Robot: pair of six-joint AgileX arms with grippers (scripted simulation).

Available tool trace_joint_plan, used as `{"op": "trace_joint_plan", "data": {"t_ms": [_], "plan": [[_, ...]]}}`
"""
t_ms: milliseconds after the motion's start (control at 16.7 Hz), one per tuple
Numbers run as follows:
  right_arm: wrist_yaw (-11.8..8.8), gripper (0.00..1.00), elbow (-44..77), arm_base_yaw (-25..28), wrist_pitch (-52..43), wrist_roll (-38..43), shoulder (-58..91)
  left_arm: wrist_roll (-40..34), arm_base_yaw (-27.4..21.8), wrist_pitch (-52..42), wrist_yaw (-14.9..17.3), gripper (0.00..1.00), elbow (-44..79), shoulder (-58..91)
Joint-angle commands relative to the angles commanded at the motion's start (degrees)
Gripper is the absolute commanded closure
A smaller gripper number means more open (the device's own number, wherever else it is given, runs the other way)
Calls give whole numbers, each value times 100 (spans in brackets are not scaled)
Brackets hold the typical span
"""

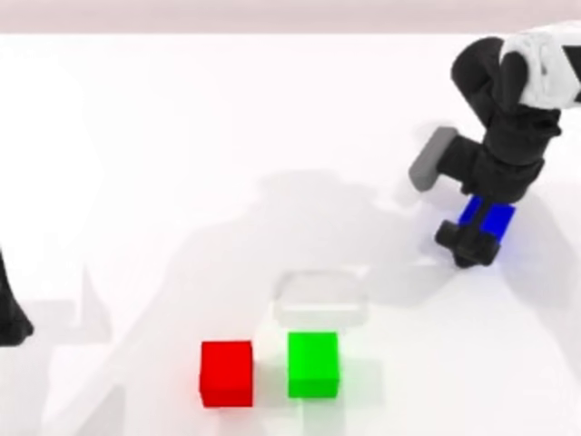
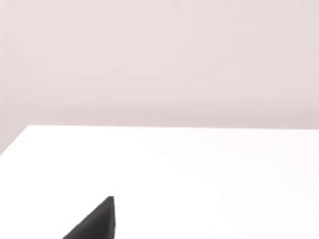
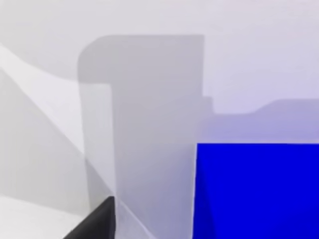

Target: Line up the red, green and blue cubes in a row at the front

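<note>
The left arm [image 1: 11, 313] is parked at the left edge of the tabletop [image 1: 136, 163], only a dark sliver of it in the top view; its fingers cannot be told from these pictures. Near the front edge, left of centre, the red cube [image 1: 226, 372] sits with the green cube [image 1: 313, 363] just beside it on its right, a narrow gap between them. Just behind the green cube lies a faint, pale square patch [image 1: 321, 300]; what it is cannot be told. Toward the right edge and farther back, the right gripper [image 1: 479, 227] is down over the blue cube [image 1: 487, 218], and its fingers appear to straddle the cube, though whether they already press on it cannot be told. The step in hand looks like picking up this cube. To do it well, the fingers should close squarely on two opposite faces, then lift straight up before carrying it to the spot just right of the green cube, keeping the same gap. No containers are in view.
</note>
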Motion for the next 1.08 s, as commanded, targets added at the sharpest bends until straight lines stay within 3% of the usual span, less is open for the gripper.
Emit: {"op": "trace_joint_plan", "data": {"t_ms": [720, 1080], "plan": [[0, 98, 0, 0, 0, 0, 0, 0, 0, 0, 0, 0, 0, 0], [0, 100, 0, 0, 0, 0, 0, 0, 0, 0, 0, 0, 0, 0]]}}
